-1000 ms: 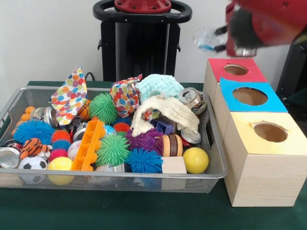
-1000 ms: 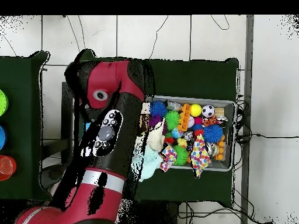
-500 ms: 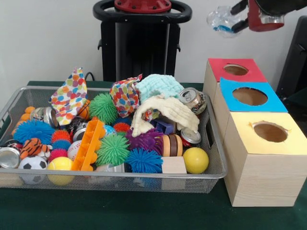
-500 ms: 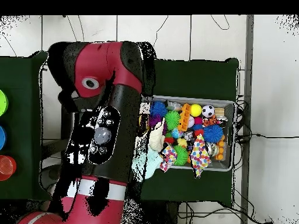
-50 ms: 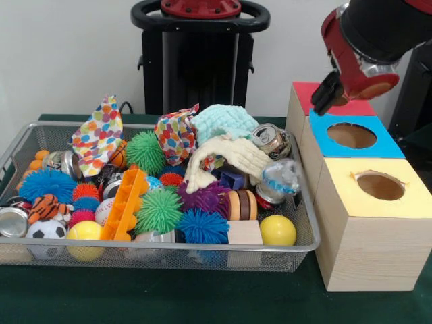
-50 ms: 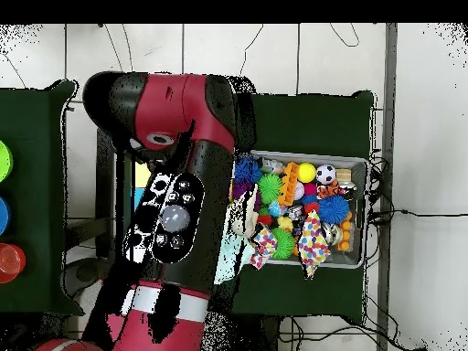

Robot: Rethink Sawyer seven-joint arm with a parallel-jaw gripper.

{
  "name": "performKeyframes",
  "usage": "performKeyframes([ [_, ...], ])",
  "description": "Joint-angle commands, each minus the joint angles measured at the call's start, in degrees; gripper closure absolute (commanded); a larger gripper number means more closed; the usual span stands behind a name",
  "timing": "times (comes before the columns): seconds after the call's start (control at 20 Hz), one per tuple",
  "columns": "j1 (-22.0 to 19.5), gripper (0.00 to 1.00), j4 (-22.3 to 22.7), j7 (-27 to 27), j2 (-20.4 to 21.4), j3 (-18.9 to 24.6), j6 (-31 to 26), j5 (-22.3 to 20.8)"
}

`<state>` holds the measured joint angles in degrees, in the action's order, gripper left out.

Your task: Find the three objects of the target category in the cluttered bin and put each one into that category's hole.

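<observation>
My gripper (image 5: 327, 94) hangs at the upper right of the front view, just over the red-topped box (image 5: 301, 91), and it holds nothing. A clear plastic bottle (image 5: 280, 177) with a blue label shows blurred at the right end of the wire bin (image 5: 169, 253), beside a crushed can (image 5: 271, 139) and above a yellow ball (image 5: 277, 230). The blue-topped box (image 5: 388, 146) and the yellow-topped box (image 5: 351, 196) stand in a row with the red one, each with a round hole. From overhead, the arm (image 6: 174, 210) hides the boxes and the gripper.
The bin (image 6: 358, 166) is packed with spiky balls, patterned cloths, a cream rag (image 5: 233, 156), wooden blocks, an orange tray (image 5: 125, 202) and more cans (image 5: 12, 220). A black stand (image 5: 199, 61) rises behind it. Coloured discs (image 6: 5, 212) lie at the overhead view's left edge.
The bottle that hung in the gripper high above the boxes has left it and dropped into the right end of the bin. The arm has come down toward the red box.
</observation>
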<state>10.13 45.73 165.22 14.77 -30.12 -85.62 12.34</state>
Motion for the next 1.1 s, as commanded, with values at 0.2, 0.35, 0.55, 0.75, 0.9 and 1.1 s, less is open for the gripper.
performKeyframes([
  [0.2,0.37,1.0,10.97,3.59,-1.65,7.21,1.37,1.01],
  [0.35,0.09,1.0,10.17,5.27,-2.59,7.44,2.44,1.56],
  [0.55,0.24,1.0,10.97,2.94,-2.09,5.8,0.69,-1.04],
  [0.75,0.8,1.0,11.56,0.94,-0.8,5.57,0.05,-1.83],
  [0.9,1.18,1.0,10.96,1.86,-2.87,5.96,4.04,-2.03],
  [1.1,0.85,1.0,11.85,0.75,-3.68,6.25,7.55,-2.61],
])
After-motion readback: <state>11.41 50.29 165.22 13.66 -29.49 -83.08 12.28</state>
